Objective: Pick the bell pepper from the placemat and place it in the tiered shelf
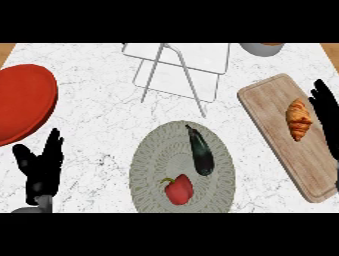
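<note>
Marble counter (98, 120); bell pepper (178, 190) laid on placemat (157, 150) beside eggplant (200, 150).
Tiered shelf (178, 70) is seen behind; left hand (40, 167) and right hand (336, 122) are held open.

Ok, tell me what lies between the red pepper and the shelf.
In the head view, an eggplant lies on the placemat between the pepper and shelf.

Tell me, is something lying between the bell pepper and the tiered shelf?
Yes. The eggplant lies on the placemat just beyond the bell pepper, roughly toward the tiered shelf. Lifting over it would likely clear it.
</note>
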Tool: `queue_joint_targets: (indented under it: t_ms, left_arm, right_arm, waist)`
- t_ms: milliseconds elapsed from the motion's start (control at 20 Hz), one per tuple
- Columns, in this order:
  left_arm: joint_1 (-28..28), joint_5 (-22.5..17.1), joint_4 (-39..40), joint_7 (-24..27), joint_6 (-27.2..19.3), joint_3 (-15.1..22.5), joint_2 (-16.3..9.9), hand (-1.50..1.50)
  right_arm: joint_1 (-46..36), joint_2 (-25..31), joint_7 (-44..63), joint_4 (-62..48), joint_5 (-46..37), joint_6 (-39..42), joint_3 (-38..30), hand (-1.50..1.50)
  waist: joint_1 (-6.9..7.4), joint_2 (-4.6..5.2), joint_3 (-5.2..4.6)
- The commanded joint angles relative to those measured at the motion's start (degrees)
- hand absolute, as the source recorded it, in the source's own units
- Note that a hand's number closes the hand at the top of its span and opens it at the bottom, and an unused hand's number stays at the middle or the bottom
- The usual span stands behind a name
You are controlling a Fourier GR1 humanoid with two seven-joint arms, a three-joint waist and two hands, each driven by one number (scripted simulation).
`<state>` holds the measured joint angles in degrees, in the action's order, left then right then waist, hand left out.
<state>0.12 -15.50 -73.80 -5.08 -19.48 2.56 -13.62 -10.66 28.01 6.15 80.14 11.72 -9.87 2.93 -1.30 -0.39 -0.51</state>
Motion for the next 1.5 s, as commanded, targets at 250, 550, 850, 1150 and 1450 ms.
queue_joint_targets:
  t_ms: [250, 550, 850, 1150, 1450]
  left_arm:
    - [6.7, 0.6, -9.8, -6.0, 8.2, 2.2, -7.1, 0.0]
    - [-2.8, -1.3, -3.6, -10.1, 12.1, 2.2, -5.2, 0.0]
    - [1.8, -2.0, -6.8, -9.9, 13.5, 1.3, -5.6, 0.0]
    - [-2.9, -1.1, -1.6, -10.2, 13.3, 1.1, -3.8, 0.0]
    - [-2.0, 0.4, -4.0, -9.9, 12.5, 1.6, -2.9, 0.0]
  right_arm:
    - [-6.5, 1.0, -17.0, 18.2, -5.0, 6.2, 5.3, 1.5]
    - [5.3, 1.7, -15.4, 11.2, -10.4, 3.9, 5.7, -1.5]
    - [13.0, 4.5, -21.6, 19.9, -15.3, 10.0, 12.5, -1.5]
    - [15.3, 11.7, -4.7, 39.4, -14.6, 17.1, 14.4, -1.5]
    - [14.0, 9.2, 16.4, 49.6, -25.8, 15.8, 23.4, -1.5]
  waist:
    - [-0.76, -0.55, 0.36]
    - [0.53, 0.45, 0.51]
    - [0.95, 0.22, 0.49]
    - [0.35, 0.18, 0.38]
    - [0.95, 0.19, 0.41]
